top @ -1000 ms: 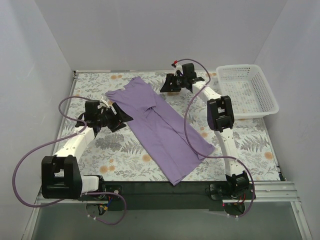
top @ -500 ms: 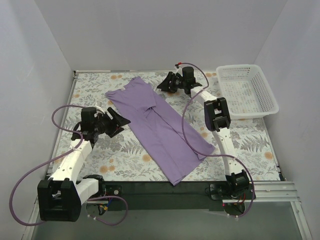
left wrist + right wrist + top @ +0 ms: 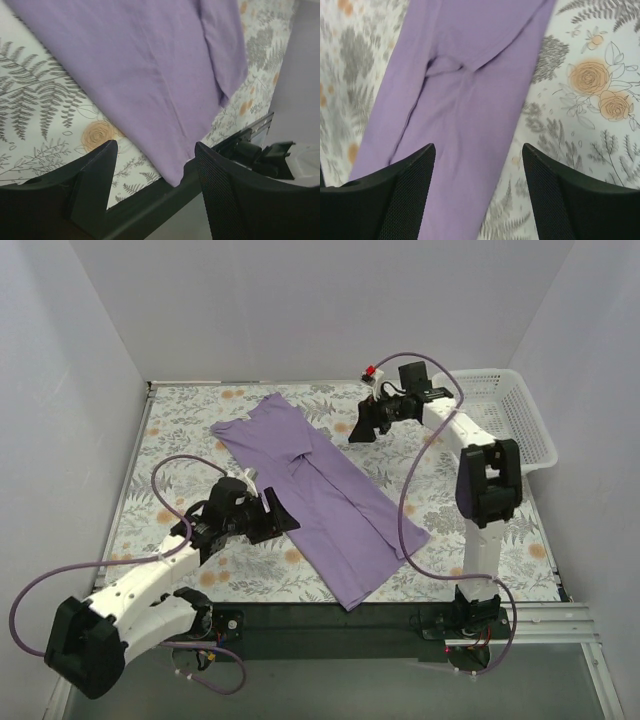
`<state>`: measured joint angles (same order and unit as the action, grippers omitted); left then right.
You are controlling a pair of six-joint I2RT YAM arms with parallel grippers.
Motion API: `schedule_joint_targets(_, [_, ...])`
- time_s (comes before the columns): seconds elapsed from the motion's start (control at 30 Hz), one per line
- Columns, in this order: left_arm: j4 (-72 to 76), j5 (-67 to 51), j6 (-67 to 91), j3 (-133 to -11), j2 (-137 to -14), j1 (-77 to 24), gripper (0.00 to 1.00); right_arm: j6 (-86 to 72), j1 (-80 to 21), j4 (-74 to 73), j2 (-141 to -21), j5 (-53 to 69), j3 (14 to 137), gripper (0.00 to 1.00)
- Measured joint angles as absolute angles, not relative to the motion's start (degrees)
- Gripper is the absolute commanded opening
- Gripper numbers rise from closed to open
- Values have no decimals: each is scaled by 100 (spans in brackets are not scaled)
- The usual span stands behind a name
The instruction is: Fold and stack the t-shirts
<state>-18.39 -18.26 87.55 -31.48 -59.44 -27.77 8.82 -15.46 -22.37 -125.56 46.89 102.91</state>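
Bright, even, nearly shadowless light; the right wrist view blurs the tablecloth (image 3: 350, 65) at left.

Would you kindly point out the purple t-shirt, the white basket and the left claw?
purple t-shirt (image 3: 320, 495), top external view, middle of the cloth.
white basket (image 3: 522, 420), top external view, bare mesh inside.
left claw (image 3: 155, 146), left wrist view, midway between its open fingertips.

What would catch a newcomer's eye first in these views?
The purple t-shirt, folded into a long strip, lies diagonally across the flowery table. The left gripper hangs open at its left edge, and the right gripper hangs open just off its far right side. A white basket sits at the far right corner.
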Motion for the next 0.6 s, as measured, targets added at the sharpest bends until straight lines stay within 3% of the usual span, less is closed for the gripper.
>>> schedule_joint_targets(0.1, [-1970,-1570,8527,-3148,-5183,-3234,65,2469,-1594,-2886,-11133,4611,9411,86])
schedule_joint_targets(0.17, [-1964,-1374,8374,-3148,-4737,-3699,67,3719,-1629,-3227,-9944,4517,8506,98])
schedule_joint_targets(0.33, [-1758,-644,8042,-3013,-4504,-5671,68,6506,-1498,-3682,-7196,4512,5968,98])
schedule_joint_targets(0.43, [-1568,8,7804,-2928,-4895,-7026,69,7647,-1411,-4128,-6580,4469,5120,98])
schedule_joint_targets(0.6, [-1321,1227,7172,-3253,-6617,-8877,69,9225,-1291,-4906,-6375,4449,4456,96])
